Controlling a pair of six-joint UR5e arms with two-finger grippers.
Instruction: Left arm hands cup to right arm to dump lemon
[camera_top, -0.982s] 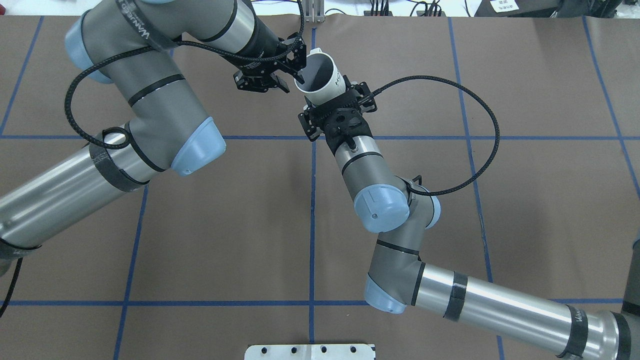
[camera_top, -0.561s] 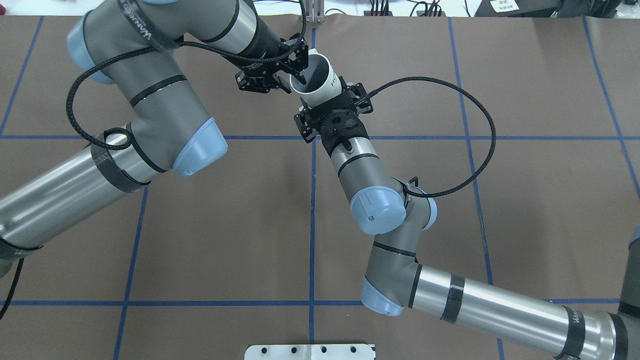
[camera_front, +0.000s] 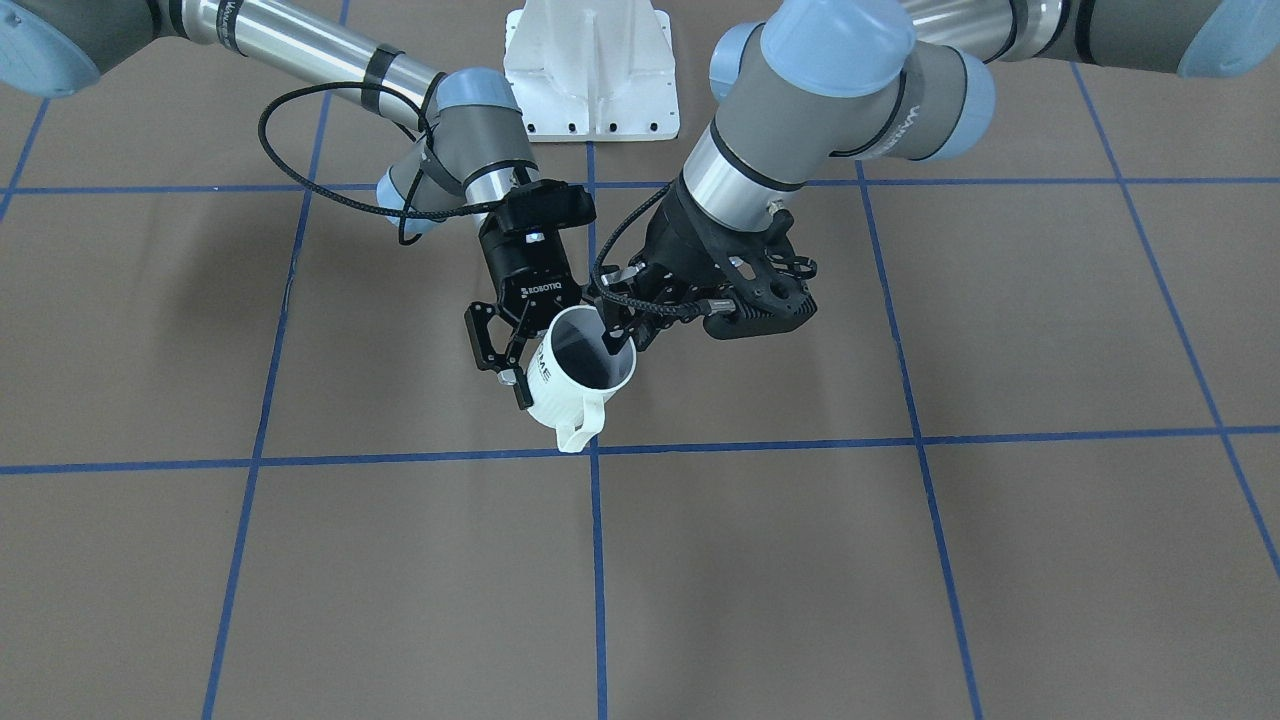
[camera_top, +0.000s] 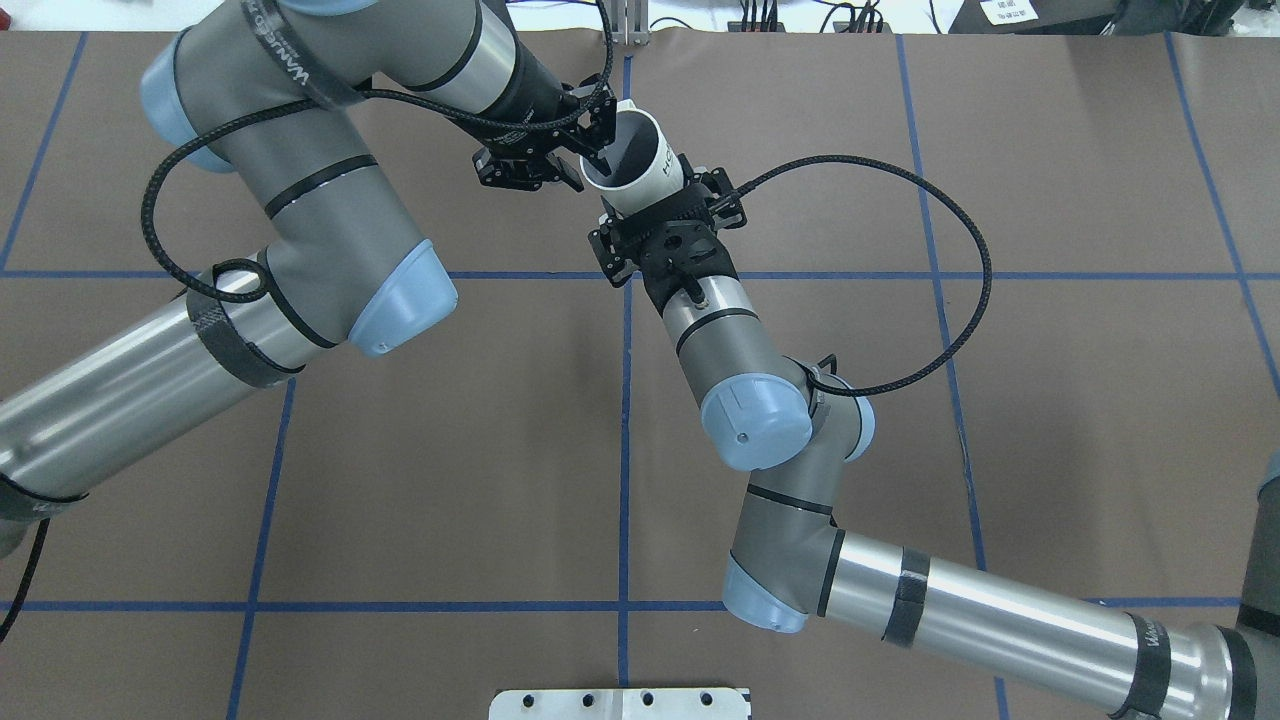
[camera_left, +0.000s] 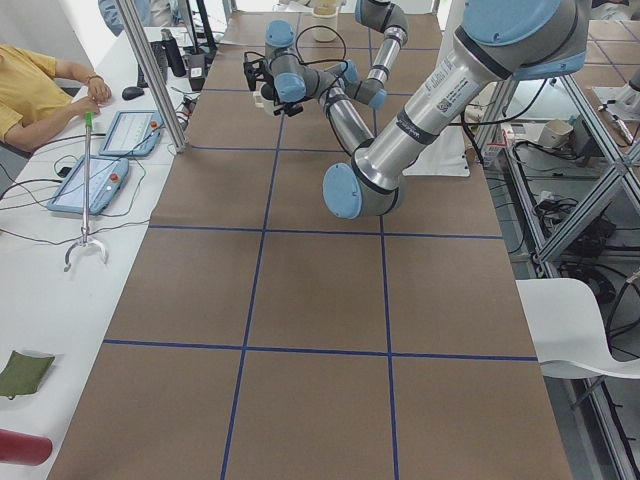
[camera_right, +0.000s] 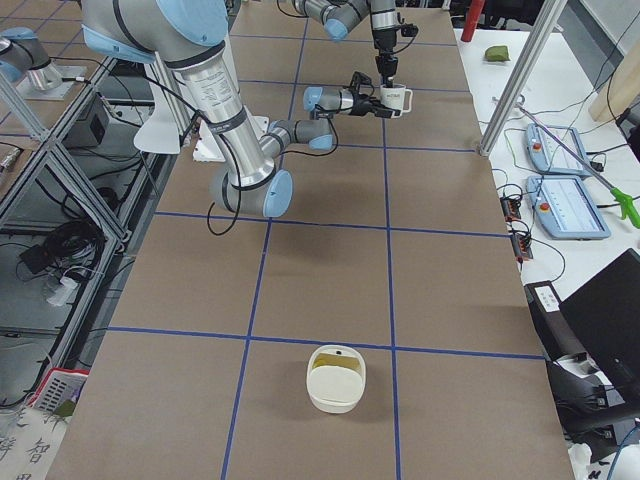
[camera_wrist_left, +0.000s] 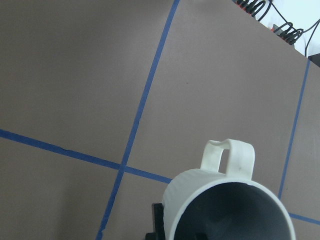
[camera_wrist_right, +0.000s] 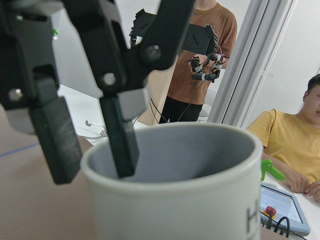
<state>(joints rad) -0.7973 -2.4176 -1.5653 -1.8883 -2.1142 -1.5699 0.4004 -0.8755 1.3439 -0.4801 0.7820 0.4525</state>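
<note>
White ribbed mug (camera_front: 578, 378), grey inside, hangs above the brown bench (camera_front: 900, 550), mid-width, on the side far from the robot's base. Mouth up, slight tilt, handle pointing away from the base.

Left arm's black claw (camera_front: 618, 345) comes from above and straddles the rim wall, one finger inside, one outside. Right arm's black ROBOTIQ claw (camera_front: 545, 358) grips the mug's body from the side.

No lemon visible inside. The left claw's way out looks to be straight up, along the mug's axis.

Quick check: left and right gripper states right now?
Left gripper: partly open, closing on the white mug's rim, one finger inside.
Right gripper: closed on the mug's body.
</note>
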